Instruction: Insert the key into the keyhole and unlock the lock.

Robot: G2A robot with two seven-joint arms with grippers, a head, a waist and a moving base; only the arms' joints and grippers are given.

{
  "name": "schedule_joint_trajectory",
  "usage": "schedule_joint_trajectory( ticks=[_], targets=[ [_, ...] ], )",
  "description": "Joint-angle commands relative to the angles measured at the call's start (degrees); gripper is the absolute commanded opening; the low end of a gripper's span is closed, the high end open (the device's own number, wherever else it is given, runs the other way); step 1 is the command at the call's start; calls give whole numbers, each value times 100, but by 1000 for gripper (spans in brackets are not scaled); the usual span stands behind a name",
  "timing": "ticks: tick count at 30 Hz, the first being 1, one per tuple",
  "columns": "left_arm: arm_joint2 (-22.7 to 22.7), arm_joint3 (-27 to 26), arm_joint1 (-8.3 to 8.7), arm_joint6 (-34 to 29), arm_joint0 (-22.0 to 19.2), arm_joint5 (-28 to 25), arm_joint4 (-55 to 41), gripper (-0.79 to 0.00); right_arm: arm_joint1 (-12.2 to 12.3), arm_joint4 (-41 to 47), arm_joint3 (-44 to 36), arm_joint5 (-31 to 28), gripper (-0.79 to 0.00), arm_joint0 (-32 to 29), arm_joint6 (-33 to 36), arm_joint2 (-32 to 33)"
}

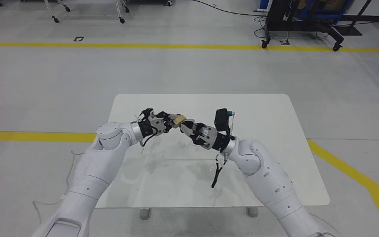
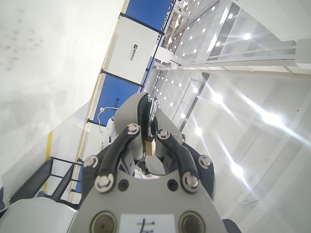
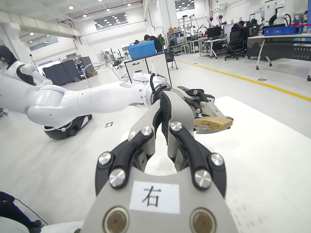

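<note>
Two grippers: are facing each other above the table's (image 1: 266,112) middle.
Top view: left gripper (image 1: 172,120) is clasping the lock (image 1: 179,120); right gripper (image 1: 189,125) is hovering just beside it.
Left wrist: fingers (image 2: 128,115) are pinching the lock (image 2: 150,147), a silver part showing at the tips.
Right wrist: own fingers (image 3: 150,118) are pressing together; key cannot be made out; lock (image 3: 213,122) is sitting just ahead.

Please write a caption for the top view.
Above the white table, left tool holds brass padlock facing the shut right tool.

White table (image 1: 284,130), rounded corners, glossy top
</note>
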Motion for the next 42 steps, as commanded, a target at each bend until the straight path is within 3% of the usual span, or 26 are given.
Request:
schedule_joint_trajectory(
  ticks=[1, 11, 19, 21, 22, 23, 33, 39, 40, 41, 42],
  targets=[
    [0, -12, 4, -21, -8, -64, 56, -785, -11, 282, 121, 79, -785, 43, 132, -50],
    [-8, -73, 31, -317, 10, -449, 278, -785, -63, 963, 646, 285, -785, 324, 368, -195],
    [-104, -38, 40, -20, 11, -626, 348, -785, -24, 655, 420, 88, -785, 325, 302, -108],
    [-129, -51, 40, 117, 29, -686, 375, -785, 25, 133, 72, 91, -456, 194, 128, 48],
    [-141, -61, 39, 156, 35, -700, 368, -785, 54, -190, -144, 93, -111, 109, 69, 124],
    [-145, -74, 41, 197, 37, -724, 412, -785, 88, -616, -388, 117, 0, 34, 61, 204],
    [-135, -140, 69, 147, 29, -886, 787, -785, 90, -646, -407, 133, 0, 32, 70, 204],
    [-88, -174, 115, -75, 10, -1151, 1307, -785, 267, -2825, -1240, -52, 0, -143, 394, 392],
    [-81, -181, 119, -117, 14, -1182, 1352, -785, 291, -2972, -1301, -92, -120, -201, 373, 436],
    [-70, -188, 122, -176, 17, -1194, 1370, -785, 312, -3052, -1336, -121, -372, -250, 355, 486],
    [-59, -193, 126, -219, 12, -1212, 1424, -785, 333, -3152, -1377, -139, -425, -279, 377, 537]
  ],
)
